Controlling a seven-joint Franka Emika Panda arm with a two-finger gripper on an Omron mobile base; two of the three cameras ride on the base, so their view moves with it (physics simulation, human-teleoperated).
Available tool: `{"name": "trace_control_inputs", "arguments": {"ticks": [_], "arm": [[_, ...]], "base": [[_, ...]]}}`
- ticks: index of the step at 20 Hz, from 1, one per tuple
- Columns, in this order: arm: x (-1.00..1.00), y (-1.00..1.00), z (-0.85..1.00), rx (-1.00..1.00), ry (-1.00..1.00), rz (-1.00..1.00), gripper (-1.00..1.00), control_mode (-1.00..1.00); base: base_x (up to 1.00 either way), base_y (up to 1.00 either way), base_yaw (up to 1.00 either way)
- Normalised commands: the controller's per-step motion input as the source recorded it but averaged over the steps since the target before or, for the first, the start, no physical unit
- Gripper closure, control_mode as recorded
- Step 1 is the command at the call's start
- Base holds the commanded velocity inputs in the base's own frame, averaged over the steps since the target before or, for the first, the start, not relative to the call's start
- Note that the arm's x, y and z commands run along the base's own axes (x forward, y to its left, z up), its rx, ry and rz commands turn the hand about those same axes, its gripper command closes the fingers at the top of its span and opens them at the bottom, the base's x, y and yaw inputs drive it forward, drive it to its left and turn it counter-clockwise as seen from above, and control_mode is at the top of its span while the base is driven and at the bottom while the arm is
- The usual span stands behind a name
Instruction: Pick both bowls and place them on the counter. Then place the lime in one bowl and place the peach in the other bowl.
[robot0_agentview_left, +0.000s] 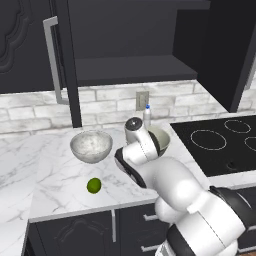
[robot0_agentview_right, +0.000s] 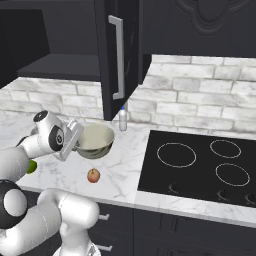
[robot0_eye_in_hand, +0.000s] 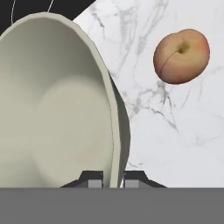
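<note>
My gripper (robot0_eye_in_hand: 109, 180) is shut on the rim of the cream bowl (robot0_eye_in_hand: 52, 105), one fingertip inside the rim and one outside. That bowl (robot0_agentview_right: 96, 139) hangs slightly tilted, low over the white marble counter (robot0_agentview_right: 122, 172); I cannot tell if it touches. The arm half hides the same bowl (robot0_agentview_left: 161, 137) in the left base view. The white-grey marbled bowl (robot0_agentview_left: 91, 145) stands upright on the counter (robot0_agentview_left: 55, 175) to the left. The lime (robot0_agentview_left: 94, 185) lies in front of it, near the counter's edge. The peach (robot0_agentview_right: 93, 175) (robot0_eye_in_hand: 181, 56) rests on the counter just in front of the held bowl.
A small white bottle (robot0_agentview_left: 147, 115) (robot0_agentview_right: 122, 119) stands by the brick wall behind the bowls. The black stovetop (robot0_agentview_left: 220, 142) (robot0_agentview_right: 200, 165) lies to the right. An open dark cabinet door (robot0_agentview_right: 117, 55) with a long handle hangs above the counter.
</note>
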Motion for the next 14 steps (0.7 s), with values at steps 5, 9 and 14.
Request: {"name": "trace_control_inputs", "arguments": {"ticks": [5, 9, 14], "arm": [[0.12, 0.0, -0.18, 0.0, 0.0, 0.0, 1.0, -1.0], [0.18, -0.03, -0.21, 0.0, 0.0, 0.0, 1.0, -1.0], [0.23, -0.04, -0.18, -0.01, 0.0, 0.0, 1.0, -1.0]], "base": [[0.0, 0.0, 0.0], [0.0, 0.0, 0.0], [0.0, 0.0, 0.0]]}}
